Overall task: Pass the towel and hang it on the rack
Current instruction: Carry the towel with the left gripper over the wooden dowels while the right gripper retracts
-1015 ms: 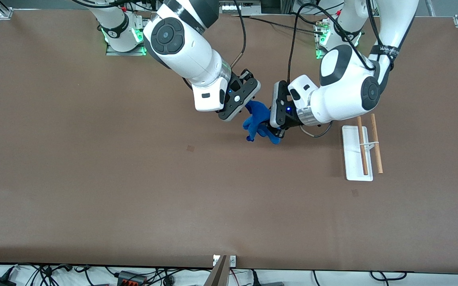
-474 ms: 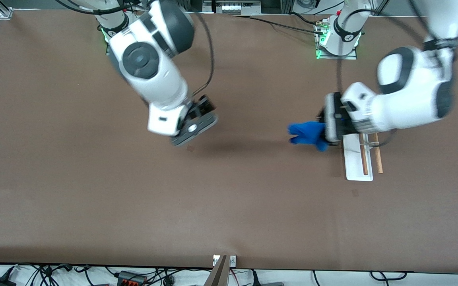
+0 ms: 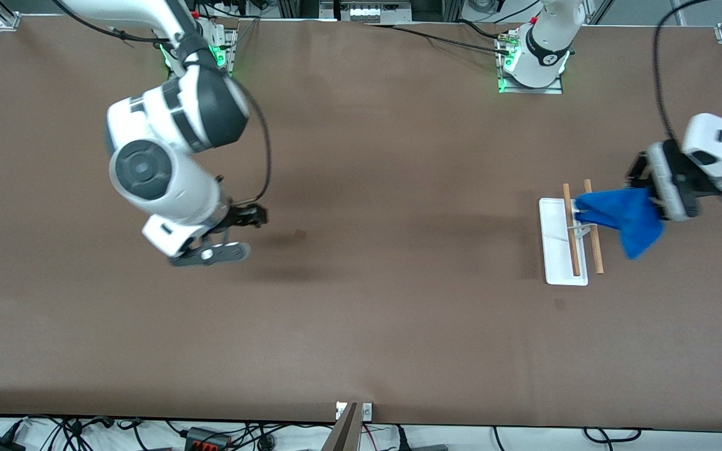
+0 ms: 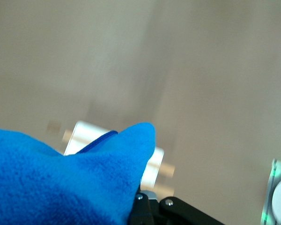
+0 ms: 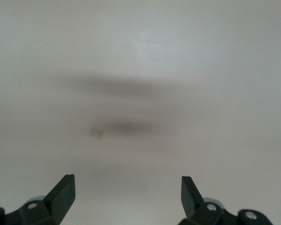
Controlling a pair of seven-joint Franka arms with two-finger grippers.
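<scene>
The blue towel (image 3: 621, 216) looks soft, light and floppy, so an edge pinch suits it, letting the cloth droop over a rod. The left gripper (image 3: 655, 188) is clenched on one end of it, just off the rack (image 3: 565, 235) toward the left arm's end of the tabletop (image 3: 361, 313); the free end hangs in the air above the rack's two wooden rods (image 3: 591, 228). The right gripper (image 3: 235, 235) hangs released over bare tabletop, moving away

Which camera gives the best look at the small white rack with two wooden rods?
The front view: the small white rack with two wooden rods shows whole, base included. The left wrist view shows a blurred part past the blue towel. The right wrist view shows none.
</scene>
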